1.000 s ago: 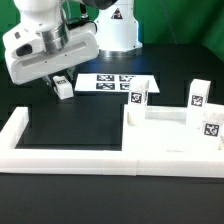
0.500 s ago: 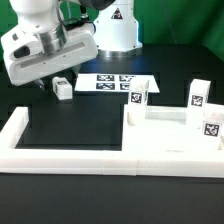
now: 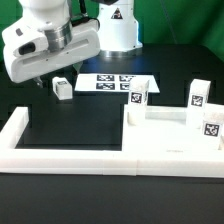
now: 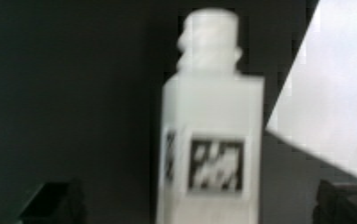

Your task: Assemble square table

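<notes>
A short white leg (image 3: 62, 88) with a tag lies on the black table to the exterior view's left of the marker board (image 3: 115, 83). My gripper (image 3: 57, 78) hangs just above it, open, holding nothing. In the wrist view the leg (image 4: 214, 120) lies between the two dark fingertips (image 4: 50, 202), clear of both. The white square tabletop (image 3: 165, 140) lies at the exterior view's right. Three tagged legs stand upright on it: one (image 3: 138, 97) at its back left, one (image 3: 197, 95) at its back right, one (image 3: 210, 127) at its right edge.
A long low white border wall (image 3: 70, 158) runs along the front and up the exterior view's left side (image 3: 17, 124). The arm's white base (image 3: 115, 30) stands behind the marker board (image 4: 335, 90), whose edge shows beside the leg in the wrist view.
The jaws have opened and let go of the lying leg. The hand has risen a little above it. The leg stays where it was.
</notes>
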`<action>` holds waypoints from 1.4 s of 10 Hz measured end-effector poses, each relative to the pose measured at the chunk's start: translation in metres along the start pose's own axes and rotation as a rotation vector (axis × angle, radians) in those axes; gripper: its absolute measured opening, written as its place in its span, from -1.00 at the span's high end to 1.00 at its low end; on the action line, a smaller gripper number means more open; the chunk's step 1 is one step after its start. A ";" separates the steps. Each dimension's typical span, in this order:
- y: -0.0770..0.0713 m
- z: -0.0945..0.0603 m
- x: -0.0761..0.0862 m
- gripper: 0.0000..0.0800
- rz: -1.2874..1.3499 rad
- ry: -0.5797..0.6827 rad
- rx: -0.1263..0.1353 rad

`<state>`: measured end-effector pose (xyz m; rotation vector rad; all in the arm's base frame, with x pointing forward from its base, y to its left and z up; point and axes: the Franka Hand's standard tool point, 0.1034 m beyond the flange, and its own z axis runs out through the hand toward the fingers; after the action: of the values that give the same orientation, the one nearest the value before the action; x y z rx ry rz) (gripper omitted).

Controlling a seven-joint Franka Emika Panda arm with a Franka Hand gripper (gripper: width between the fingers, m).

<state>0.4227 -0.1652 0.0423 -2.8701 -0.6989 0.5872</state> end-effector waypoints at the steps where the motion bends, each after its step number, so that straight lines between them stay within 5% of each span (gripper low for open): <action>1: 0.001 -0.008 0.005 -0.62 -0.009 -0.049 0.020; 2: -0.004 -0.009 0.007 -0.62 0.015 -0.088 0.044; 5: -0.008 -0.004 0.010 -0.62 0.007 -0.252 0.050; 8: 0.016 -0.013 0.032 -0.62 0.000 -0.484 -0.042; 12: 0.023 -0.010 0.028 -0.62 0.006 -0.478 -0.045; 14: 0.008 -0.008 0.032 -0.62 0.043 -0.487 -0.058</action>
<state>0.4554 -0.1570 0.0365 -2.8153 -0.7203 1.3161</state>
